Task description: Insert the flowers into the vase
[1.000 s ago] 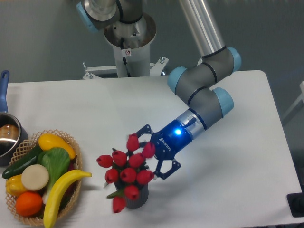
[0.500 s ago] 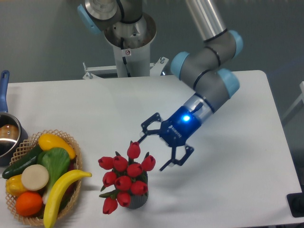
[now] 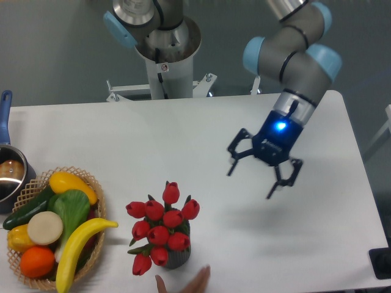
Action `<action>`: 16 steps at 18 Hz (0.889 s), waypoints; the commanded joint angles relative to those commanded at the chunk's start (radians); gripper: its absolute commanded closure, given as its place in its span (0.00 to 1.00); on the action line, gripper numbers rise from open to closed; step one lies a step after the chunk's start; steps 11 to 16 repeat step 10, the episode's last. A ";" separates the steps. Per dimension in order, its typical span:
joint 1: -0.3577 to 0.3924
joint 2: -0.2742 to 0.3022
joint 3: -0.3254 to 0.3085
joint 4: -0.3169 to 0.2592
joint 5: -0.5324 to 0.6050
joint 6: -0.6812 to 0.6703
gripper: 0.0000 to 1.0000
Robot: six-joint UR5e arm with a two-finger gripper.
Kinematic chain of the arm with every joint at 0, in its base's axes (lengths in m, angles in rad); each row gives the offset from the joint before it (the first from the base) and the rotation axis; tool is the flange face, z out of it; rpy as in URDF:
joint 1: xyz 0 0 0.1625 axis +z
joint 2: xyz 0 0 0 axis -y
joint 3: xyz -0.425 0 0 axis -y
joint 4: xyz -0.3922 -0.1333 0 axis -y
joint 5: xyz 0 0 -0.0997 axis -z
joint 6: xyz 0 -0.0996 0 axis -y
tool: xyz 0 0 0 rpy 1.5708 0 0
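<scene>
We see the hand (image 3: pixel 260 177) with fingers apart, holding nothing, above the table (image 3: pixel 317 244). Flowers (image 3: pixel 160 226) stand in the vase (image 3: pixel 179 258), hiding most of it. Pot (image 3: pixel 8 174) cut off at left.

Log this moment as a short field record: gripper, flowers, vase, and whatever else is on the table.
gripper: gripper open, empty, above the table to the right of the bunch
flowers: flowers standing in the vase, touching nothing else
vase: vase upright near the front edge, mostly hidden by blooms
basket: basket of produce at left
pot: pot at far left edge
other: fingertips at bottom edge
</scene>
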 joint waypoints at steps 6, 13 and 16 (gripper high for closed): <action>-0.017 -0.014 0.064 -0.003 0.417 0.061 0.00; -0.054 -0.026 0.057 -0.003 0.568 0.061 0.00; -0.054 -0.026 0.057 -0.003 0.568 0.061 0.00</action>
